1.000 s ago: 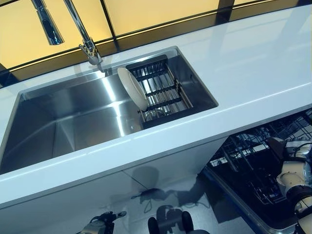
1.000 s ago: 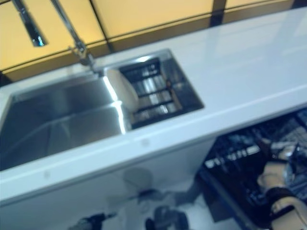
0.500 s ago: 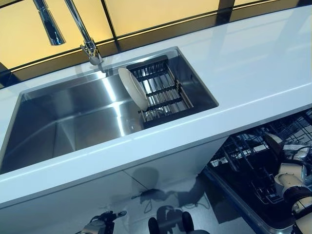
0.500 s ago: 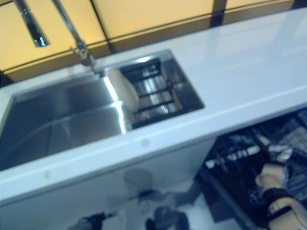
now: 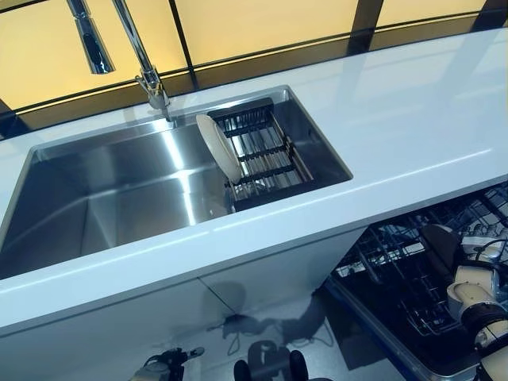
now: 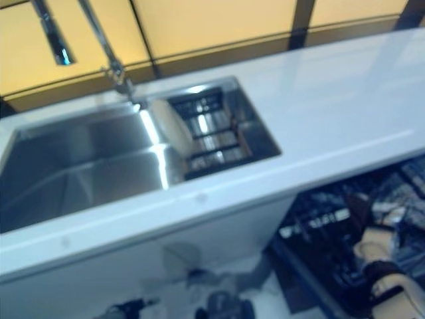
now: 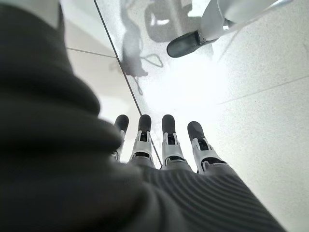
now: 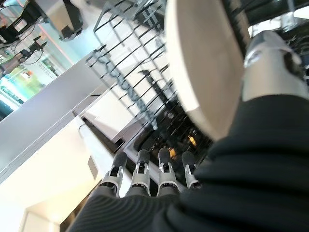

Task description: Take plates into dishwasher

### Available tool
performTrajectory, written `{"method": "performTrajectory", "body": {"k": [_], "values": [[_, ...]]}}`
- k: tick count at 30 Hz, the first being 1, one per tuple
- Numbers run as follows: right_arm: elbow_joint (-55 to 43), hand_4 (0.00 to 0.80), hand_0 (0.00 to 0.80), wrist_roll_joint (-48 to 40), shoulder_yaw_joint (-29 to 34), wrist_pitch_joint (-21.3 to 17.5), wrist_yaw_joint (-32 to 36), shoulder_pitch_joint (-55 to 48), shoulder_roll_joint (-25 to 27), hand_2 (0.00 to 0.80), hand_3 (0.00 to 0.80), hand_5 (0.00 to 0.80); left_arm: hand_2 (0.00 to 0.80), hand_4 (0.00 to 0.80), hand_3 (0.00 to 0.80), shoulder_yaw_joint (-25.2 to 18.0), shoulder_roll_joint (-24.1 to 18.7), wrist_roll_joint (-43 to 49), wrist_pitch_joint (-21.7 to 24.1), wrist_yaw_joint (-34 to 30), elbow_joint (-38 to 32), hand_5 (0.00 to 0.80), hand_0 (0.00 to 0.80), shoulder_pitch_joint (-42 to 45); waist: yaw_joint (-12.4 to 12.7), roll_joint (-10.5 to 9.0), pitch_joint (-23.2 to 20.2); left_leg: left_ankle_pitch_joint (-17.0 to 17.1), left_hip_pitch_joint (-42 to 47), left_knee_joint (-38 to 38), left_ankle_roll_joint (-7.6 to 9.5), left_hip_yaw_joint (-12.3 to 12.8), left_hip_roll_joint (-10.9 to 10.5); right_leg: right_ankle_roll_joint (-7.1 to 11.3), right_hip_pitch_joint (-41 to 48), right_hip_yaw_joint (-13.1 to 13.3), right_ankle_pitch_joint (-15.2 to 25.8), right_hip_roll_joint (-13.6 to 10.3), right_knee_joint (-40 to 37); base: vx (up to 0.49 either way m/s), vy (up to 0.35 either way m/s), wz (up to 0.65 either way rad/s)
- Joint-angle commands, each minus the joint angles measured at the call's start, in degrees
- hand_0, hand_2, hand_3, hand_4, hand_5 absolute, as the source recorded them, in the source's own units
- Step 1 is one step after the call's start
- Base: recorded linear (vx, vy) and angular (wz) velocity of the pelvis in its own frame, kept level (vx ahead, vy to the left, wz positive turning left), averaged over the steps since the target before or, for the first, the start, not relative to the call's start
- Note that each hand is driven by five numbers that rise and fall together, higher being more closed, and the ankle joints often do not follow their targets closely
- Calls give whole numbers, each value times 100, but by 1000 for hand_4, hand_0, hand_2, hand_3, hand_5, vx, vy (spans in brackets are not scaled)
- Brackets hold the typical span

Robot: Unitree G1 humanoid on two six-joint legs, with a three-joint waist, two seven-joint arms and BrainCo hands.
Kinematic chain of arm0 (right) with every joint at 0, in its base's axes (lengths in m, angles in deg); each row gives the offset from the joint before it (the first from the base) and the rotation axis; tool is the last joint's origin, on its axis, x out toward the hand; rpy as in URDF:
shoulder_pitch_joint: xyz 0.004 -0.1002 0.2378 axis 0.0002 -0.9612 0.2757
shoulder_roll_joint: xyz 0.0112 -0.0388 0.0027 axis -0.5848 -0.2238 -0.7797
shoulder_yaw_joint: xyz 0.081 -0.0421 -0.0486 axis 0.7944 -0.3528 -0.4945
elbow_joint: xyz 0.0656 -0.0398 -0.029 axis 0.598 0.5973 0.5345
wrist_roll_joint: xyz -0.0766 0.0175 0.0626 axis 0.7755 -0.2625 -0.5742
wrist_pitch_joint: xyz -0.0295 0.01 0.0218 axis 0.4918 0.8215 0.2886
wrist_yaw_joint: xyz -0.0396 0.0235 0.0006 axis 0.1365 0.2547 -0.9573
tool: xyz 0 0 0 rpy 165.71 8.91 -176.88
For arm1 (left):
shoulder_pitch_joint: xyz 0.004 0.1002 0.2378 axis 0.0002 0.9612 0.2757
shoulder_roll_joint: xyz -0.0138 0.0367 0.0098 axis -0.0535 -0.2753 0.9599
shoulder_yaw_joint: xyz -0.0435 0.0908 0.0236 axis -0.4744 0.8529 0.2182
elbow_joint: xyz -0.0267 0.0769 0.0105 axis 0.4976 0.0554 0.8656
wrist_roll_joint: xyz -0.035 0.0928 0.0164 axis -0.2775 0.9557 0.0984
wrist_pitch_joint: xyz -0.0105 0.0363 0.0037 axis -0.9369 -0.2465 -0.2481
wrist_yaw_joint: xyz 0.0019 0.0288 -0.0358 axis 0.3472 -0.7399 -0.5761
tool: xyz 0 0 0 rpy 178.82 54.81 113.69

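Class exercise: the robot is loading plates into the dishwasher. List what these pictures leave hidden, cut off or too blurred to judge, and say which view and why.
1. Right hand: cut by the left eye view's edge; the right eye view is blurred.
2. Plate by the dishwasher rack: whether it sits in a slot is hidden by the dark cover in the right wrist view.
3. Drying rack in the sink: the cream plate hides what stands behind it.
4. Left hand: only fingers and floor show.

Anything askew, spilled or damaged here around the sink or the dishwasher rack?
Nothing stands out. One plate stands on edge in the sink's drying rack, another plate is by the right hand over the dishwasher rack. No spills or breakage show.
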Motion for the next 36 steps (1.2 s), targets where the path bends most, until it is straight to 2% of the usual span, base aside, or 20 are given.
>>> {"method": "performTrajectory", "body": {"k": [1,7,11,14,17,21,26,30,31,32,36], "values": [[-62,0,0,64,168,333,117,221,638,0,0,0,0,0,0,103,-195,151,-6,-37,289,0,0,-122,78,-276,-123,-668,327,-4,362,-53,-380,258,-30,163,-77,279,-8,25,59,-2],[-524,0,0,-48,632,361,442,39,1504,0,0,0,0,0,0,-20,-226,96,-88,4,300,0,0,-73,-58,-488,-235,-697,411,-4,360,20,-339,263,47,281,-70,355,-8,22,60,-6],[-880,0,0,-461,1041,284,533,-82,2160,0,0,0,0,0,0,-158,-230,47,-121,49,365,0,0,-57,-168,-631,-318,-715,469,-4,355,92,-308,268,92,380,-66,405,-8,15,56,-6],[-819,0,0,-832,1247,232,618,6,2659,0,0,0,0,0,0,-194,-246,1,-127,80,410,0,0,-50,-192,-726,-377,-724,492,-4,354,112,-296,272,119,426,-62,440,-8,5,40,-14],[-637,0,0,-1074,1189,234,593,315,3047,0,0,0,0,0,0,-198,-268,-86,-90,110,465,0,0,-28,-171,-800,-428,-731,518,-4,355,113,-290,266,150,443,-67,460,-8,4,25,-8],[-180,0,0,-1451,644,173,653,1275,3456,0,0,0,0,0,0,-159,-294,-190,-57,147,531,0,0,2,-76,-872,-496,-725,547,-4,349,65,-287,252,205,416,-90,464,-8,7,9,-8],[188,0,0,-2075,-383,-102,264,2808,3649,0,0,0,0,0,0,-119,-342,-237,-21,161,617,0,0,68,90,-946,-553,-695,550,-4,333,-75,-308,229,261,314,-128,441,-8,9,-4,0],[-79,0,0,-2309,-1681,-904,-486,4430,3540,0,0,0,0,0,0,-88,-364,-301,-31,179,610,0,0,146,222,-957,-573,-667,539,-4,320,-243,-339,213,306,149,-171,399,-8,18,-12,9],[-345,0,0,-2081,-2012,-1172,-564,4807,3461,0,0,0,0,0,0,-70,-366,-318,-45,189,589,0,0,175,266,-960,-584,-657,528,-4,322,-303,-356,208,314,109,-184,388,-8,25,-15,21],[-628,0,0,-1909,-2266,-1242,-606,5094,3371,0,0,0,0,0,0,-57,-349,-341,-62,204,556,0,0,201,299,-949,-589,-654,516,-4,321,-354,-364,206,318,66,-204,379,-8,32,-20,18],[-1542,0,0,-1457,-2728,-1903,-608,5666,3106,0,0,0,0,0,0,-26,-315,-444,-171,264,436,0,0,229,428,-923,-589,-624,450,-4,321,-503,-381,213,309,-94,-247,339,-8,36,-32,22]]}}
